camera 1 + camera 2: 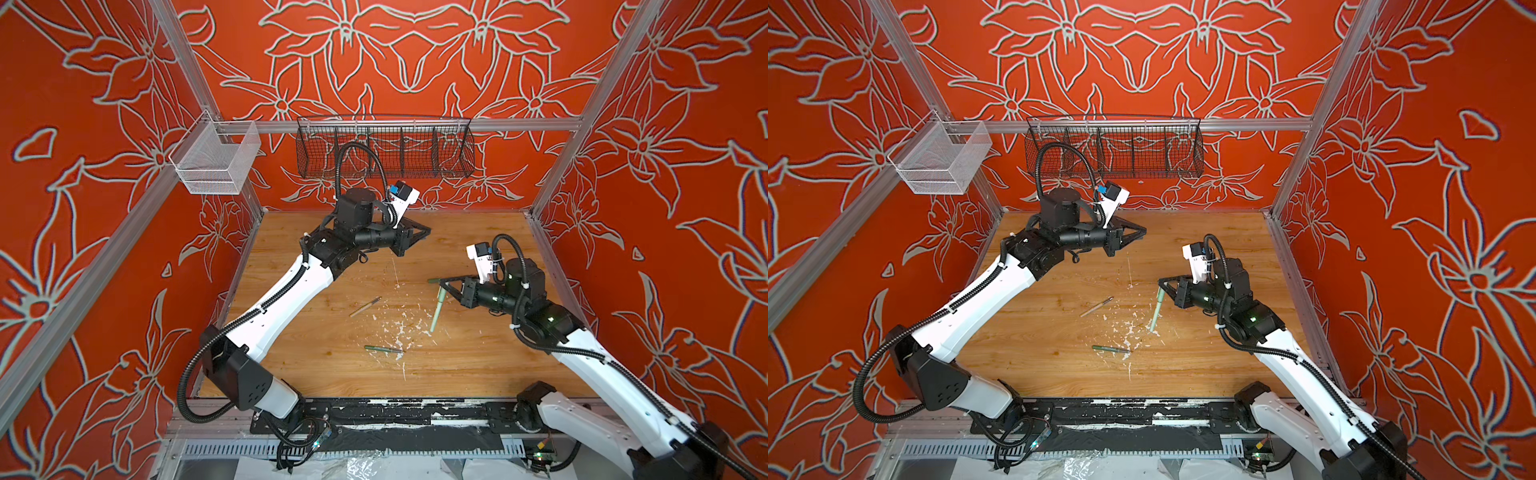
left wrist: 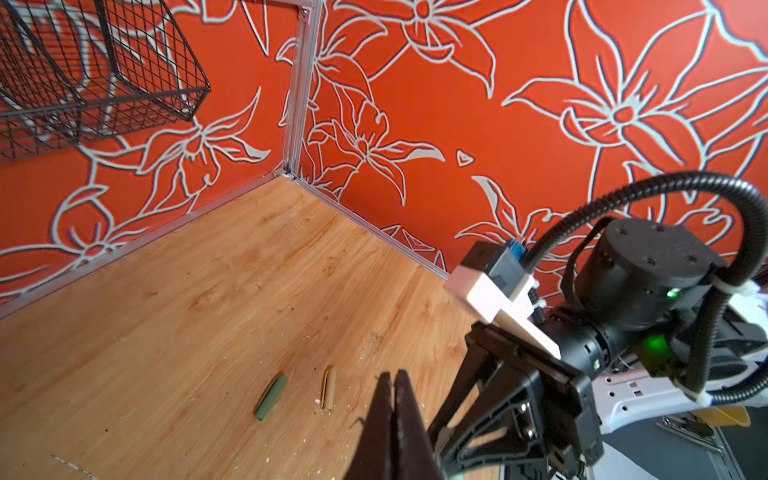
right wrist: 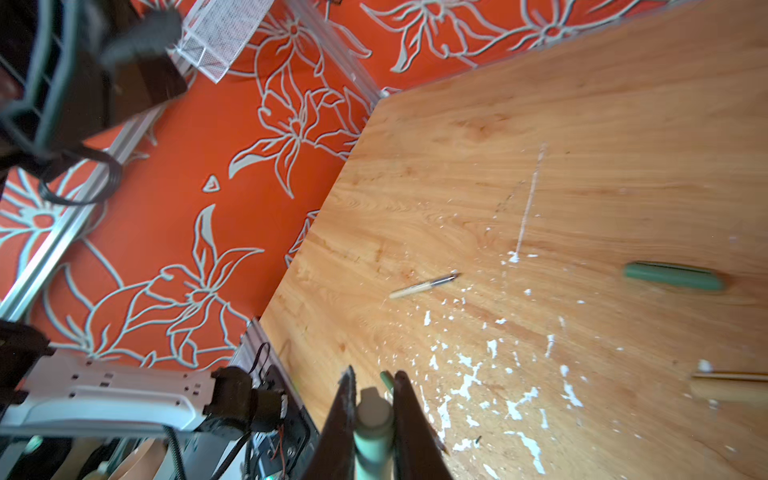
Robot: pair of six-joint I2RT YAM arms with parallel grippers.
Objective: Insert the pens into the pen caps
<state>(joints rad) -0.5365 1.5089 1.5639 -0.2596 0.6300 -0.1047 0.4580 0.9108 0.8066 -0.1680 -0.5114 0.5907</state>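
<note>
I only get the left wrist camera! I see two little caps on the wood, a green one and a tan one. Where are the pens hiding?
Observer: The tan pen lies flat near the middle of the table.
Operator: Any green ones?
Observer: The dark green pen lies flat too, nearer the front edge than the tan one.
Operator: And the last one?
Observer: The right gripper is shut on the pale green pen, which slants down toward the wood.
</note>
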